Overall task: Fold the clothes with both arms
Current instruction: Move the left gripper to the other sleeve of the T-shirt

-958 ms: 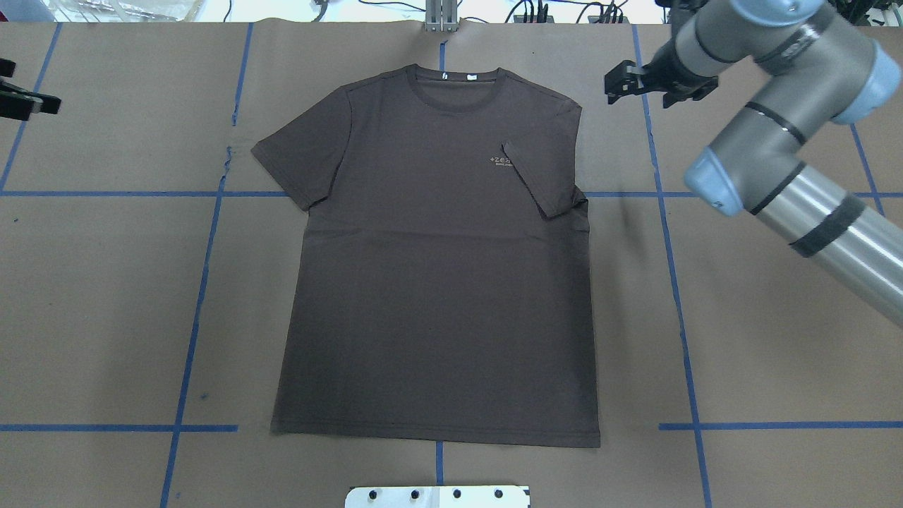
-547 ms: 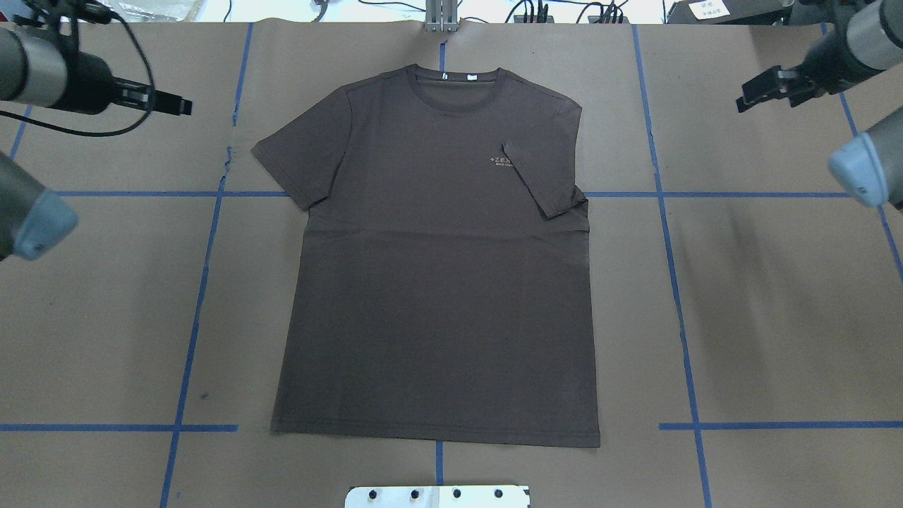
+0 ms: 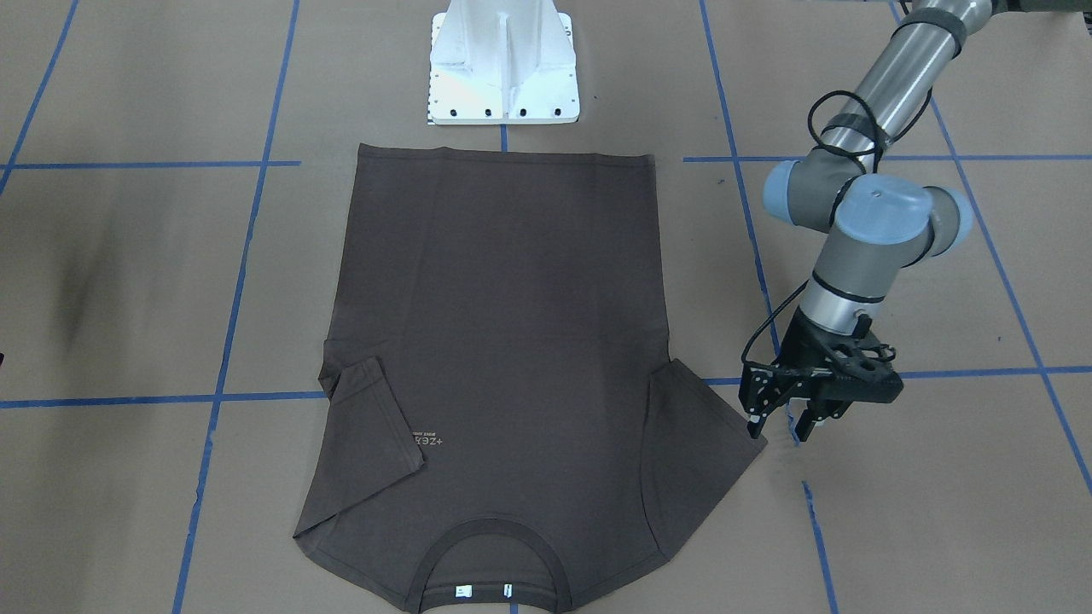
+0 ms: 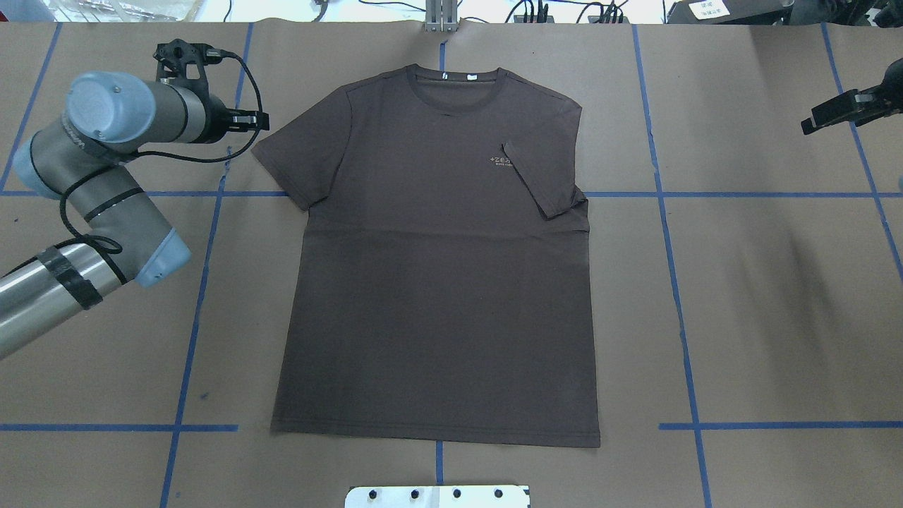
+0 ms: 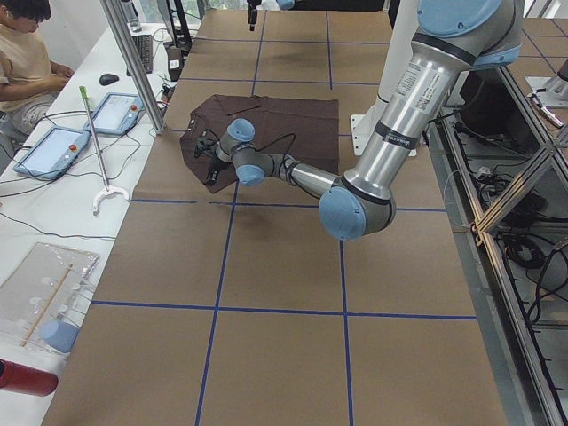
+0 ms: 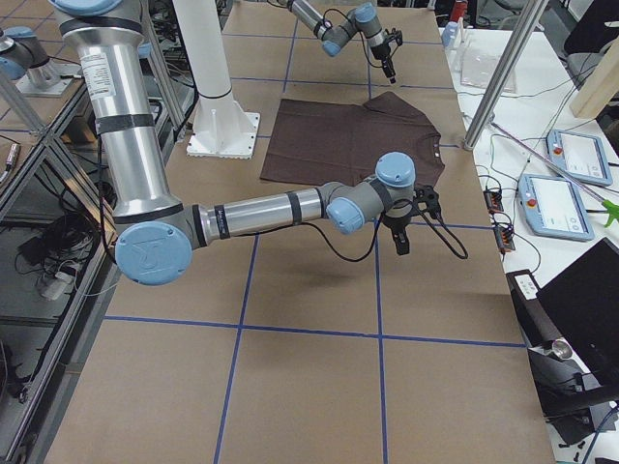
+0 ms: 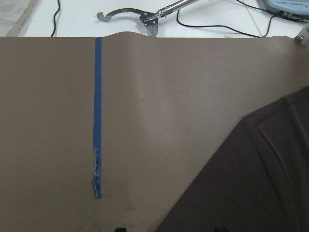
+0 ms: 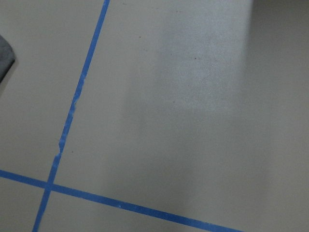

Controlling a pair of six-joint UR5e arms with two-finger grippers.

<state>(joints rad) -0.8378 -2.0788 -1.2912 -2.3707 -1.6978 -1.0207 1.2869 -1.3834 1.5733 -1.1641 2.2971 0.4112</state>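
Black two-finger left claw [image 3: 781, 419] hangs with jaws parted and empty at the outer tip of the left sleeve [image 4: 296, 166] of a dark brown short-sleeved T-shirt [image 4: 437, 296], toward the far left of the brown paper-covered counter [image 4: 762, 317] crossed by blue tape lines. Whether a finger touches the cloth cannot be told. The shirt lies flat, chest up, in the counter's middle, its hem along the near edge just beyond the white pedestal base [image 3: 503, 77]. Farther out, the left sleeve is spread flat, while the right sleeve [image 4: 543, 180] is folded inward over the chest, overlapping the end of the small pale lettering [image 4: 498, 161]. The ribbed round collar [image 4: 455, 107] and white neck tags [image 4: 470, 76] point to the far edge. The right claw [image 4: 822, 120] hovers well clear of the shirt near the far right edge; its jaws are wide open.
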